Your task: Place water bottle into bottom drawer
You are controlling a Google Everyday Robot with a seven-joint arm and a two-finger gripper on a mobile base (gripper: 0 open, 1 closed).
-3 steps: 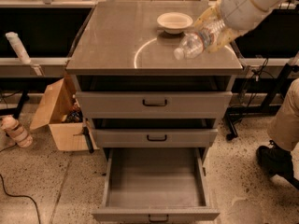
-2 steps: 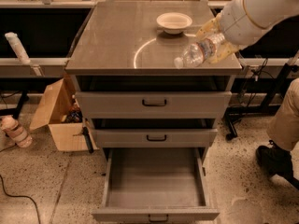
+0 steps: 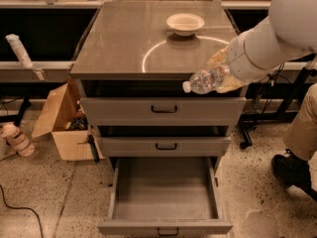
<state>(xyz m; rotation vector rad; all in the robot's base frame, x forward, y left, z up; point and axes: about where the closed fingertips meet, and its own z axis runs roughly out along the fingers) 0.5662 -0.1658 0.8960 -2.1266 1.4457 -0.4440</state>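
1. Now, my claw (image 3: 220,76) is right of centre, clamped around the water bottle (image 3: 200,82), which hangs sideways just past the counter (image 3: 119,48) edge, cap pointing left.
2. The bottom drawer (image 3: 163,190) gapes open at lower centre: a flat grey metal tray.
3. Risk, I'd say: clear ribbed plastic is slick and squashy. A loose hold could let it slip onto the upper drawer fronts (image 3: 163,110) or the floor (image 3: 59,202).
4. The white bowl (image 3: 185,23) sits well apart, upper centre.

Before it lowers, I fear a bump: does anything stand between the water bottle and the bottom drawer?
Yes, the two closed upper drawers. The gripper holds the water bottle above the cabinet front edge; the bottom drawer stands open below.
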